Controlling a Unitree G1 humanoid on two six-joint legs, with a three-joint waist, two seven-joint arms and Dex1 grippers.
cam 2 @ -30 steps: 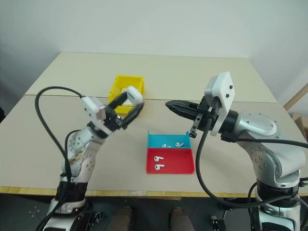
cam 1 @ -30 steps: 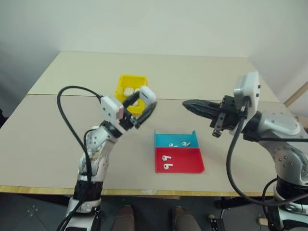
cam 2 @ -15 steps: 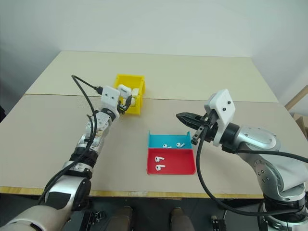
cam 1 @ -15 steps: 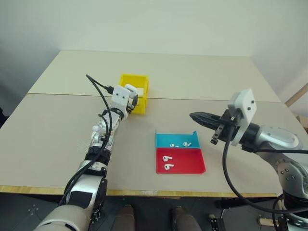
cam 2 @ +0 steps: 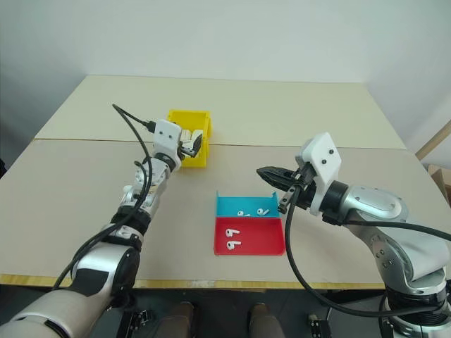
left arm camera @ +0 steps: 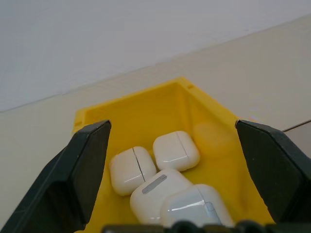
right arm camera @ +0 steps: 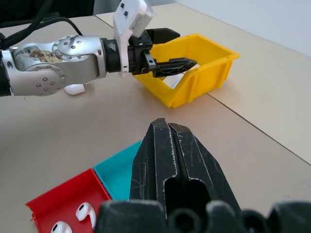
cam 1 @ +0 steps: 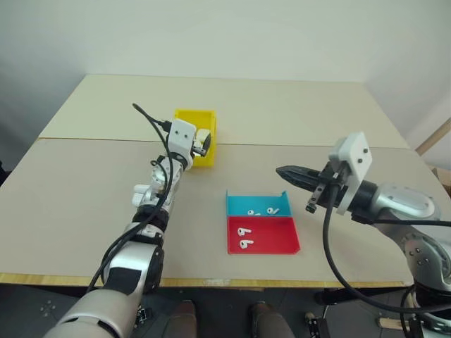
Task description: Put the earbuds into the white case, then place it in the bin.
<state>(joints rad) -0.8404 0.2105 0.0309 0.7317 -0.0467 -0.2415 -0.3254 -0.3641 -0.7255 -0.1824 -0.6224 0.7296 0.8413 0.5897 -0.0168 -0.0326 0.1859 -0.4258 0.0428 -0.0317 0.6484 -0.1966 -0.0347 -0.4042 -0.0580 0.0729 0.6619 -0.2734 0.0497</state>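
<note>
My left gripper (cam 1: 201, 141) stands open over the yellow bin (cam 1: 184, 117), with nothing between its fingers (left arm camera: 90, 165). Several white cases (left arm camera: 170, 187) lie heaped inside the bin (left arm camera: 209, 131); the nearest one (left arm camera: 192, 209) sits just under the open jaws. My right gripper (cam 1: 282, 171) is shut and empty, hovering level above the table to the right of the trays. Two earbuds (cam 1: 271, 210) lie in the blue tray (cam 1: 257, 201), and two more earbuds (cam 1: 244, 231) in the red tray (cam 1: 273, 238).
The blue tray sits right behind the red tray at the table's middle front. A seam (cam 1: 317, 146) crosses the table under the bin. A wooden stick (cam 1: 433, 138) leans at the far right edge.
My left arm reached forward to the bin and its gripper opened; the white case it held has left its fingers. The right arm sank a little and stayed shut.
</note>
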